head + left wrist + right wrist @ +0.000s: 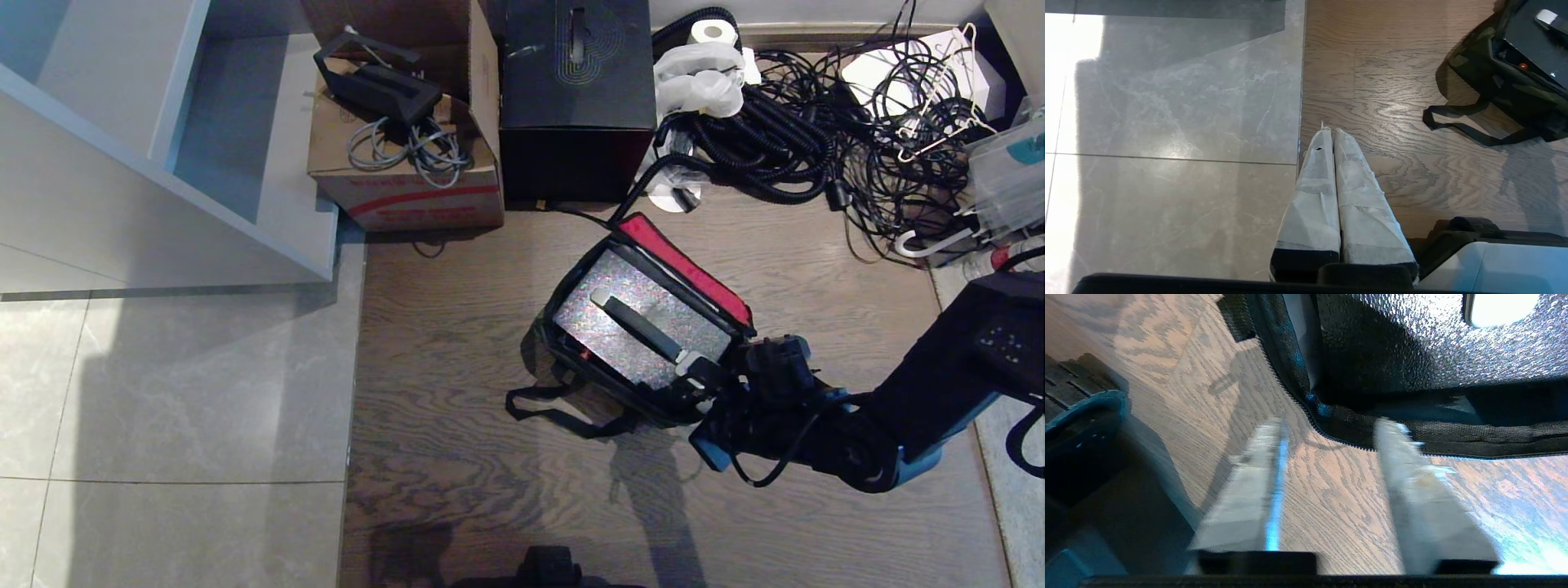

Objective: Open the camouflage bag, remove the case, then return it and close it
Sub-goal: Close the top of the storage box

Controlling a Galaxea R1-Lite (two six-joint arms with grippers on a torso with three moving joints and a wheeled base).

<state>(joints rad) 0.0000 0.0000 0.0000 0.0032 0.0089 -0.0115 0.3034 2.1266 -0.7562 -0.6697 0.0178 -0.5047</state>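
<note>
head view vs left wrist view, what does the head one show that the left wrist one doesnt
Only the head view shows the right hand at the camouflage bag's near edge, the red inside of the lid, the cardboard box and the tangle of cables. Only the left wrist view shows the left hand, fingers together over the floor. Both show the open bag with the case inside and its loose strap.

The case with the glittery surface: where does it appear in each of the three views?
Head view: the case lies centre-right, inside the open camouflage bag.
Left wrist view: the case shows dark in the upper right corner.
Right wrist view: the case fills the top, beyond the open right pincer.
Shared landmark: the case's silver handle end.
</note>
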